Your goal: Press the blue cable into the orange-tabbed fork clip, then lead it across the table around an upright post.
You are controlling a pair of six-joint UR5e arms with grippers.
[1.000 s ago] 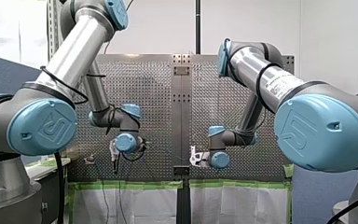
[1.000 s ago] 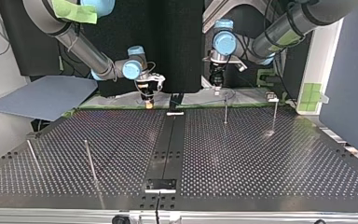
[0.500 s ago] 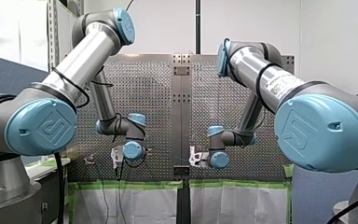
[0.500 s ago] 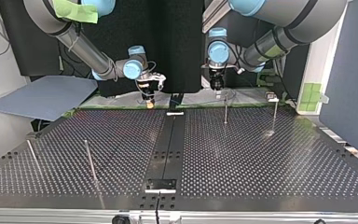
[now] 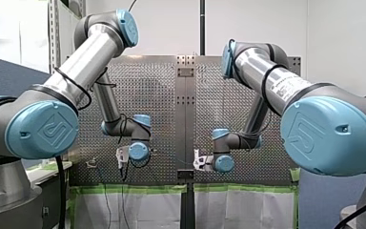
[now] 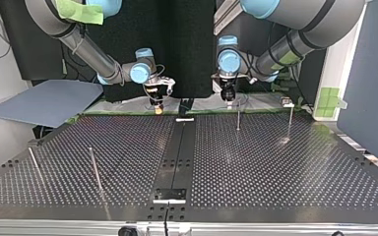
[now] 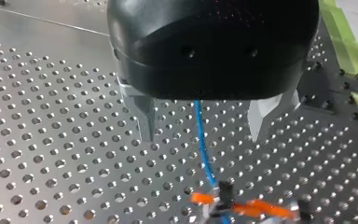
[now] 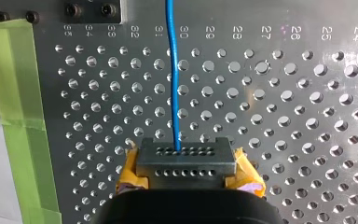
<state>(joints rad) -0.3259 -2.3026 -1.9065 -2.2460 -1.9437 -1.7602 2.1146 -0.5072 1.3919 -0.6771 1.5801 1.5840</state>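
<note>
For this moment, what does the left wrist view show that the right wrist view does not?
Only the left wrist view: the orange-tabbed fork clip, with the blue cable running to it between the metal fingers of the open left hand. Only the right wrist view: the right hand shut on the cable, yellow pads at its sides, green tape and printed numbers. Both: the blue cable over the perforated table.

Left hand [image 7: 201,137]: above the tabletop [image 7: 51,93], cable [image 7: 204,161] running between its fingers.
Fork clip [image 7: 242,207]: on top of a post just ahead of the left hand, cable entering it.
Right hand [image 8: 186,154]: by the tabletop's edge, cable between its pads.
Posts [image 6: 238,118]: two near the arms' edge, two more posts [image 6: 95,169] near the opposite edge.
</note>
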